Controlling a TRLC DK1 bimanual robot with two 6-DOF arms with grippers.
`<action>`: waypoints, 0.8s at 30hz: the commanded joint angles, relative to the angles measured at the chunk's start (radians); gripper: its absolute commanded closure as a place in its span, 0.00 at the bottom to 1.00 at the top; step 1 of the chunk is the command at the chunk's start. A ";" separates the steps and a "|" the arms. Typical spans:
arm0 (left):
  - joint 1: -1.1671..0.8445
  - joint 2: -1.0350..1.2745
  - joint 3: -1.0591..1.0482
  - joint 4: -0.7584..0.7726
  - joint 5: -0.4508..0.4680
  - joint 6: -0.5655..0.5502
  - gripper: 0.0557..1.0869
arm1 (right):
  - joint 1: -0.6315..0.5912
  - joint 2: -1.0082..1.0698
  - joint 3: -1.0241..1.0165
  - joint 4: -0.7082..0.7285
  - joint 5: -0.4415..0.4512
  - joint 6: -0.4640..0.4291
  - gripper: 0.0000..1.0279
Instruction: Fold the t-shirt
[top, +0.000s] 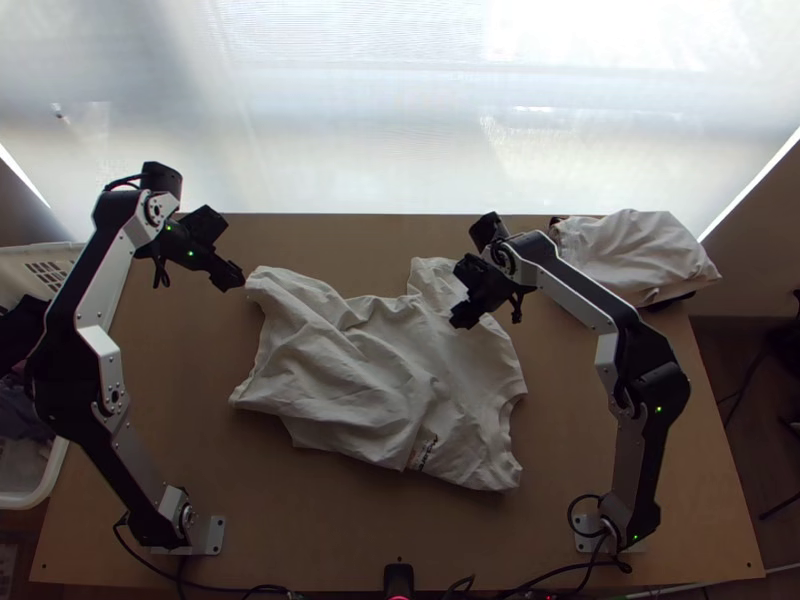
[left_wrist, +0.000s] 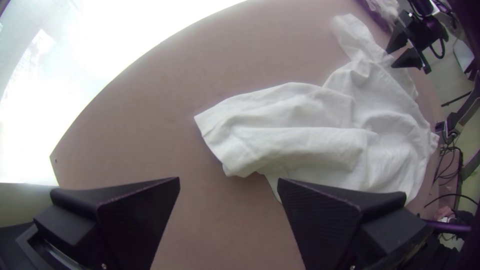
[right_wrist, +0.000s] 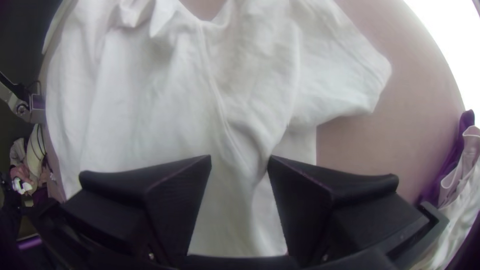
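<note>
Bright backdrop (top: 390, 110), wooden tabletop (top: 310, 520), rumpled t-shirt (top: 370, 370) at its middle.
Toward the far-left corner, the left gripper (left_wrist: 228, 180) has its fingers wide apart and empty, probably placed for the hem; the right gripper (right_wrist: 240, 159), likewise spread and empty, hangs over the t-shirt toward the far edge, likely to straighten a sleeve; a pale bundle (top: 635, 252) sits at the far-right corner, presumably to leave folding room.
</note>
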 joint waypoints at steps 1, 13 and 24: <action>-0.002 0.025 0.035 -0.002 -0.004 0.020 0.08 | 0.004 0.023 0.000 0.024 0.000 0.009 0.57; -0.034 0.031 0.056 0.001 -0.004 0.018 0.08 | -0.032 0.028 -0.057 0.095 0.002 -0.022 0.57; -0.043 0.010 0.024 -0.002 -0.004 0.020 0.08 | -0.028 0.008 -0.043 0.138 0.000 -0.027 0.97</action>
